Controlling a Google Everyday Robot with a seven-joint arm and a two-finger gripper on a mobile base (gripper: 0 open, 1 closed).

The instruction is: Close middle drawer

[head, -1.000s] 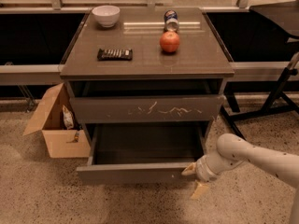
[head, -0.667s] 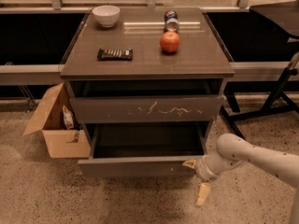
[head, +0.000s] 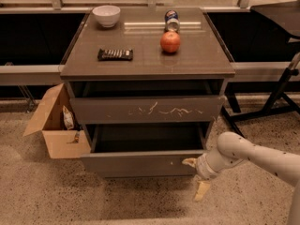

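The middle drawer (head: 140,164) is the wide dark grey one pulled out below the scratched drawer front (head: 145,109). Its inside looks dark and empty. My gripper (head: 196,177) is at the right end of the drawer's flat front, low near the floor. It is open. The upper fingertip (head: 189,162) touches the front, and the lower fingertip (head: 201,191) hangs below the drawer. My white arm (head: 253,156) comes in from the right.
The cabinet top (head: 145,60) holds a white bowl (head: 106,15), a dark bar (head: 115,54), a red apple (head: 170,41) and a can (head: 172,19). An open cardboard box (head: 56,125) stands on the floor at the left. Black stand legs (head: 276,102) are at the right.
The middle drawer has slid a little way into the cabinet. My gripper has moved with it, staying at the right end of its front.
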